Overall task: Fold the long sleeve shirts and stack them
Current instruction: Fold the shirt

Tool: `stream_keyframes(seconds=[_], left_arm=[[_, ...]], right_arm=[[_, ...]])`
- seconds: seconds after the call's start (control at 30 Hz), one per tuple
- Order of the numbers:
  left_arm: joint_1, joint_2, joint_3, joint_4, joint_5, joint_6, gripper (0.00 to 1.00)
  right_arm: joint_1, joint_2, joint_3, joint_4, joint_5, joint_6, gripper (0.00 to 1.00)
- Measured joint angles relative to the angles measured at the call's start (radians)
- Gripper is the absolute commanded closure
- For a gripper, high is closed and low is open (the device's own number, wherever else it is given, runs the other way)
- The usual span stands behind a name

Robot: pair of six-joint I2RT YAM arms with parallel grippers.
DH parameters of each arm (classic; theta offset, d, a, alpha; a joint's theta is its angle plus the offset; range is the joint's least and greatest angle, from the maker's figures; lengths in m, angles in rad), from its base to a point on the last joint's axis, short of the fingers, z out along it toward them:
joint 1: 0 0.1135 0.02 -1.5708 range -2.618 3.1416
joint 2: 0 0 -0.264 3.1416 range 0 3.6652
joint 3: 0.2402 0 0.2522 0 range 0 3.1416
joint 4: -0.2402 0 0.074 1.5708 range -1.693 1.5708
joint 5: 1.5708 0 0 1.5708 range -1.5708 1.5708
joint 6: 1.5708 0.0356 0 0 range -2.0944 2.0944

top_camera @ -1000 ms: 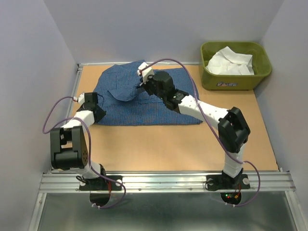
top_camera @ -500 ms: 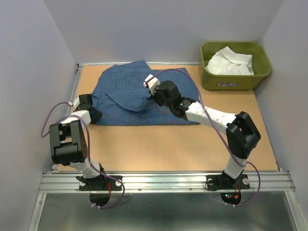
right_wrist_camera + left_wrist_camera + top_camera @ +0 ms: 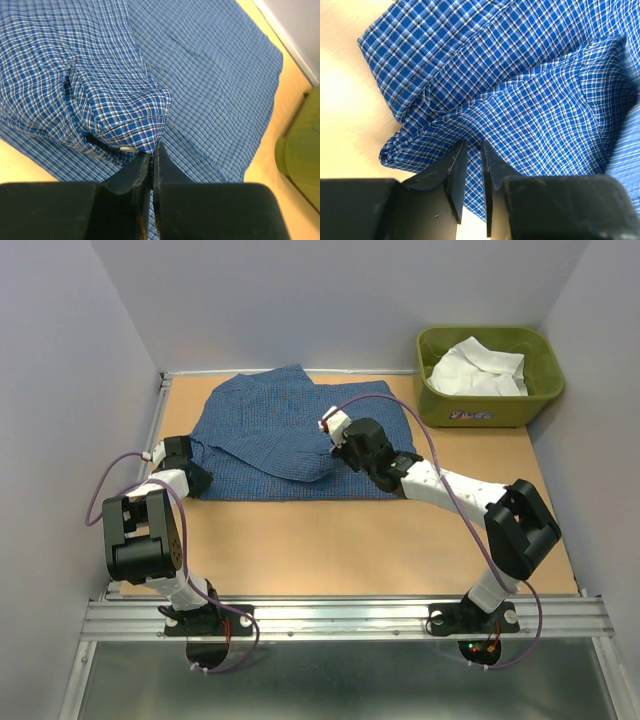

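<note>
At the near left corner of the blue shirt (image 3: 262,430), which is spread on the worktop (image 3: 350,540), the left end effector (image 3: 470,150) is seen with its fingers drawn almost together and a thin slit left between them; whether the hem is pinched there cannot be told. Should it not be held, the corner is judged likely to be dragged along when the cloth is pulled, and the fold would be skewed.

Further in, the right end effector (image 3: 151,149) is clenched on what appears to be a sleeve end, folded over the body of the shirt. Only a small bite of cloth is held, so a slip is thought possible, and the sleeve would then drop short and bunched; if it is carried too far toward the near edge, the cuff could be laid past the hem. A ridge is raised beneath the held fold, and a crease could be pressed in if it is set down unsmoothed.

At the far right the white shirt (image 3: 478,370) lies crumpled in the olive-green tub (image 3: 440,410), well apart and not yet folded.
</note>
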Motion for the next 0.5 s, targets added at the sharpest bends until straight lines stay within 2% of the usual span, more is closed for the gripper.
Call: stream_keyframes(seconds=[0.5], left_arm=[[0.001, -0.002, -0.002, 0.0, 0.01, 0.0, 0.72]], right_arm=[[-0.015, 0.0, -0.068, -0.038, 0.074, -0.016, 0.97]])
